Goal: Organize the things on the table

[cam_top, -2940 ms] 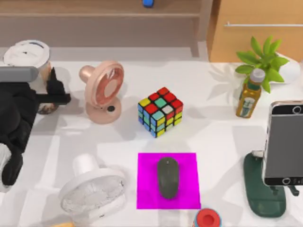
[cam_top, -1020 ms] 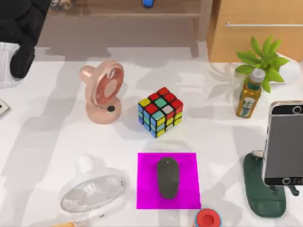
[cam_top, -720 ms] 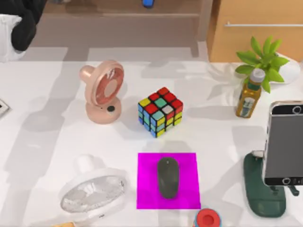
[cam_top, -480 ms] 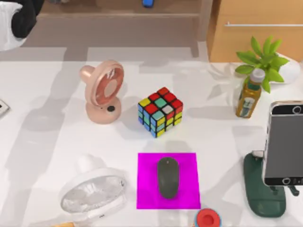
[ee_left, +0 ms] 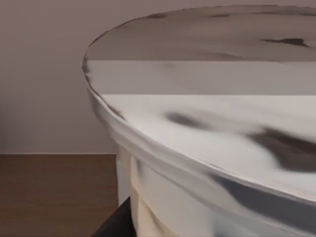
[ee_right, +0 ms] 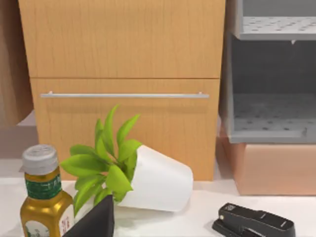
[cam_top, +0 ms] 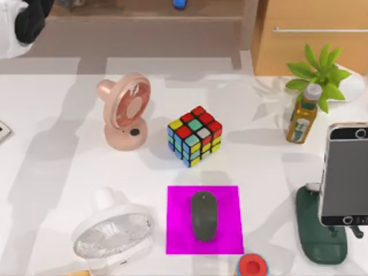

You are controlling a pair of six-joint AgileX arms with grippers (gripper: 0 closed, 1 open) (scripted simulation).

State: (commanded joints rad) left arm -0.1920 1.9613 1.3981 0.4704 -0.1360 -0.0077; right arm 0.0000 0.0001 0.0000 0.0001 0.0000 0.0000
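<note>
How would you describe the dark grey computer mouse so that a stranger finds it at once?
On the large white tabletop, look near the front edge for a bright magenta square mat. The dark grey oval computer mouse lies on its middle, below the multicoloured puzzle cube; nothing else sits on that mat.

table (cam_top: 52,172) – smooth matt white | mouse (cam_top: 204,215) – matt dark plastic | phone (cam_top: 344,172) – glossy screen | cabinet (ee_right: 123,64) – wood grain

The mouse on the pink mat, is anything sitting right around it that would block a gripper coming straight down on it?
Nothing visible does. The mouse lies alone on the pink mat. The Rubik's cube stands apart beyond the mat, and the red cap sits off the mat's near right corner.
</note>
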